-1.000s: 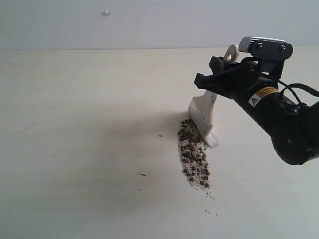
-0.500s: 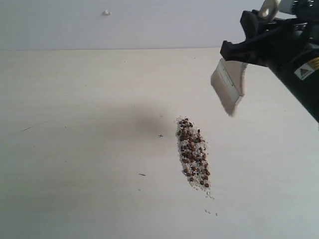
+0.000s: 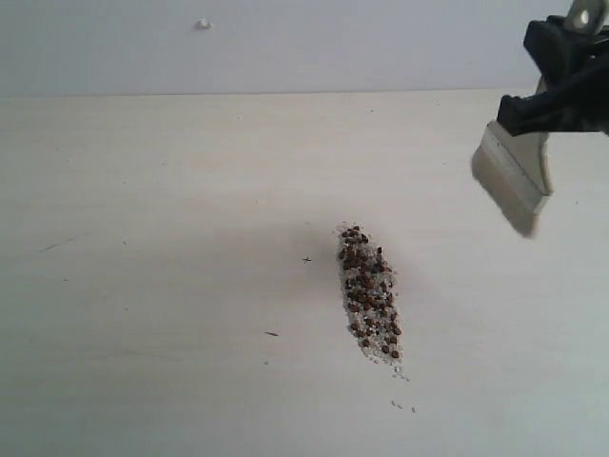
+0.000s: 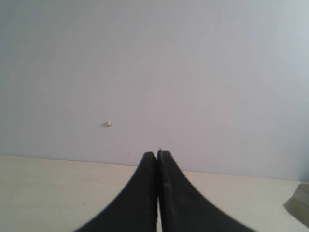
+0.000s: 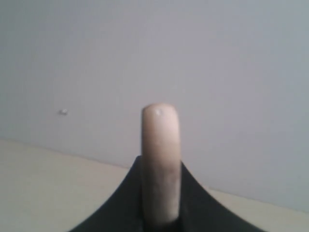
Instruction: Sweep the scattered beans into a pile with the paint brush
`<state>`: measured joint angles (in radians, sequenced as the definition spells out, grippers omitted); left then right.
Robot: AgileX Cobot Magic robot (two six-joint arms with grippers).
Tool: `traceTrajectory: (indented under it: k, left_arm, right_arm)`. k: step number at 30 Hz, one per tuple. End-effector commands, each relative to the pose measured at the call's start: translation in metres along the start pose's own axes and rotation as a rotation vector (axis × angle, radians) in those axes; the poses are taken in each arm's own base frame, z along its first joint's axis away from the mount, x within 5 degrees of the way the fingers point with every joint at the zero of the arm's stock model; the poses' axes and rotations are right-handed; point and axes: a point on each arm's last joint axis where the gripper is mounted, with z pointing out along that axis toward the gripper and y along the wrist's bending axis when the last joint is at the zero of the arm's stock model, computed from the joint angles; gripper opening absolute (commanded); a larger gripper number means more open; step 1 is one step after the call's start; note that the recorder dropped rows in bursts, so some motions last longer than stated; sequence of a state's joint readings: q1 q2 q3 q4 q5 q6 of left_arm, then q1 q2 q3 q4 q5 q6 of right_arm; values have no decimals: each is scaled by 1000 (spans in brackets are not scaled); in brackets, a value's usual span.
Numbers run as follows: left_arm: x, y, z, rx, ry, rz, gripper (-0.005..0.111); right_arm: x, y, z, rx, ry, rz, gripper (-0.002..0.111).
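The beans lie gathered in a long narrow pile of reddish-brown grains and whitish crumbs near the table's middle, with a few stray crumbs below it. The paint brush hangs in the air at the upper right, bristles down, well clear of the pile. My right gripper is shut on the brush's cream handle; in the exterior view it shows at the top right corner. My left gripper is shut and holds nothing; it does not show in the exterior view.
The pale wooden table carries a small dark cross mark left of the pile and a short dark fleck. A grey wall with a small white bump stands behind the table.
The right arm has lifted the brush off the pile's top end and carried it up and to the right, away from the beans. The pile has not changed.
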<state>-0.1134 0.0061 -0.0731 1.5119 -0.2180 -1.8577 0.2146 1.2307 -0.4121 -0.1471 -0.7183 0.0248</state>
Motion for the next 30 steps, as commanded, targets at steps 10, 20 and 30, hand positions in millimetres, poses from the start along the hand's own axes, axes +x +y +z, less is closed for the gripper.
traceTrajectory:
  k: [10, 20, 30]
  left_arm:
    - [1, 0, -1, 1, 0, 2, 0]
    - [1, 0, -1, 1, 0, 2, 0]
    - [1, 0, -1, 1, 0, 2, 0]
  right_arm:
    - [8, 52, -24, -689, 62, -60, 0]
    - [8, 64, -35, -876, 58, -55, 0]
    - [39, 76, -40, -1167, 179, -32, 0]
